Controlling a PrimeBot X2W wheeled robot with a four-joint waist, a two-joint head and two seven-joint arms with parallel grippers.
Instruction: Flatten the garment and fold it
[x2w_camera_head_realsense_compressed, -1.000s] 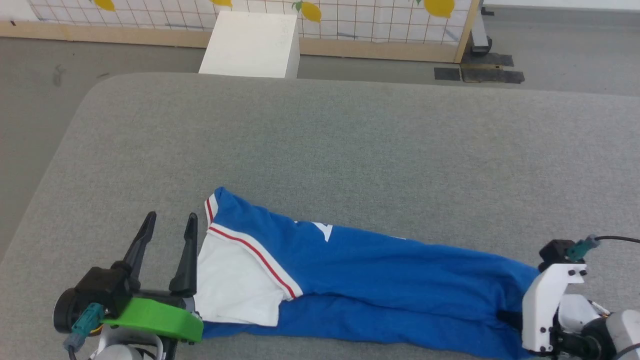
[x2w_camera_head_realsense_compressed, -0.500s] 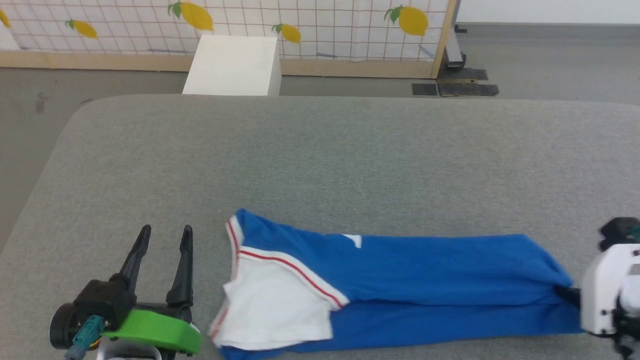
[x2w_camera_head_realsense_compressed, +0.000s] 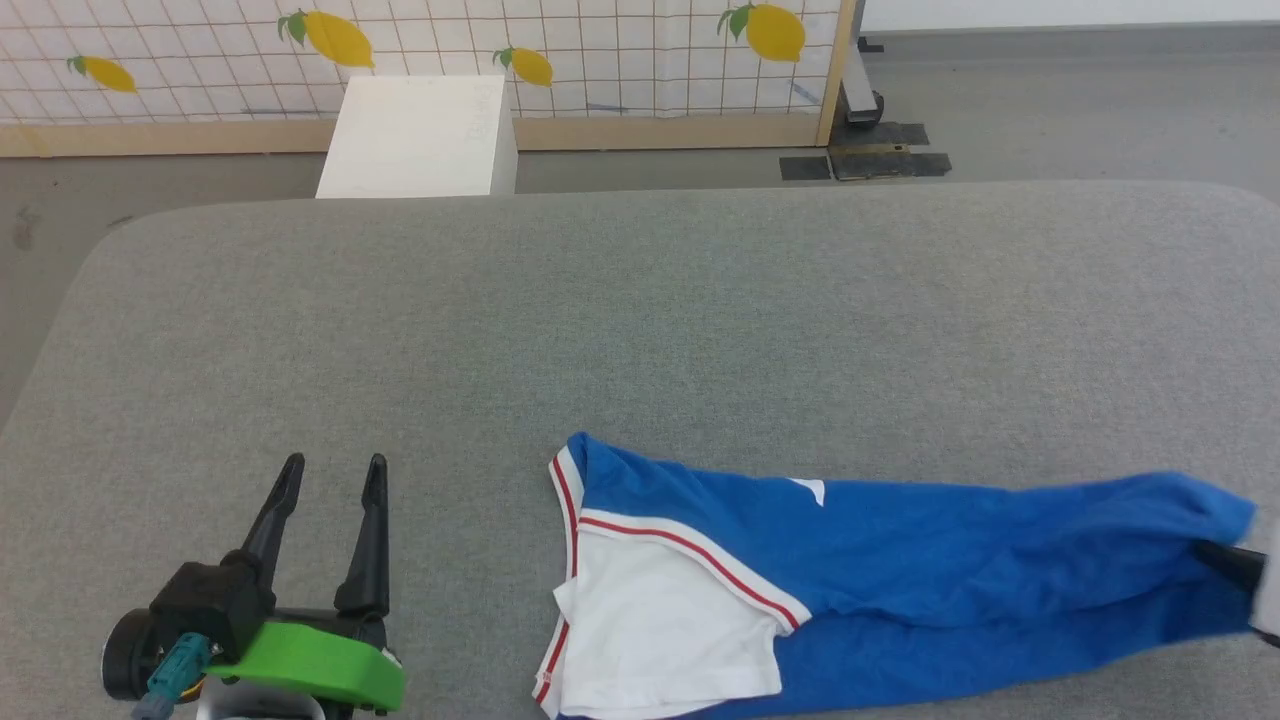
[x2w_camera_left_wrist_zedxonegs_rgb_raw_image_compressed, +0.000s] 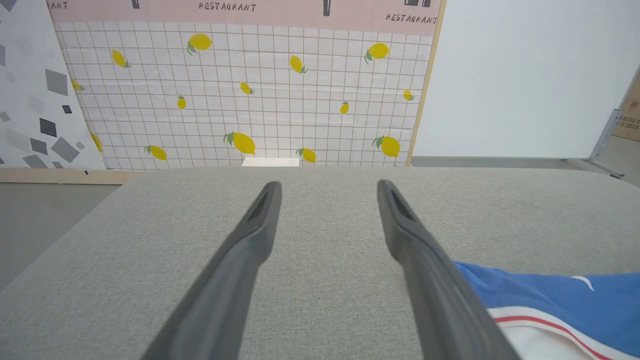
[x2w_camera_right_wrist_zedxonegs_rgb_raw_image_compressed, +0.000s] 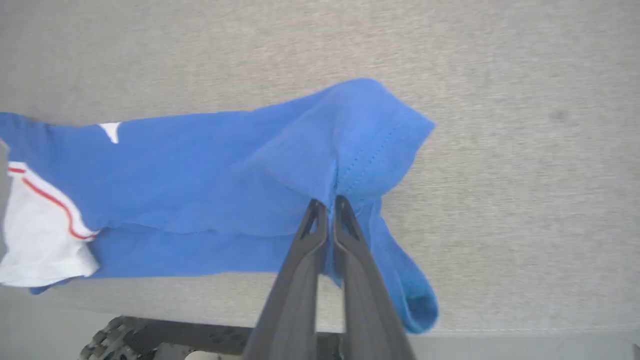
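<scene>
Head view: along the near edge of the grey table (x2w_camera_head_realsense_compressed: 640, 300) the shirt (x2w_camera_head_realsense_compressed: 900, 540) lies bunched in a long left-to-right strip — right gripper (x2w_camera_right_wrist_zedxonegs_rgb_raw_image_compressed: 330, 202) clamped on its right end, left gripper (x2w_camera_head_realsense_compressed: 336, 462) spread empty, left of the white sleeve end.
</scene>
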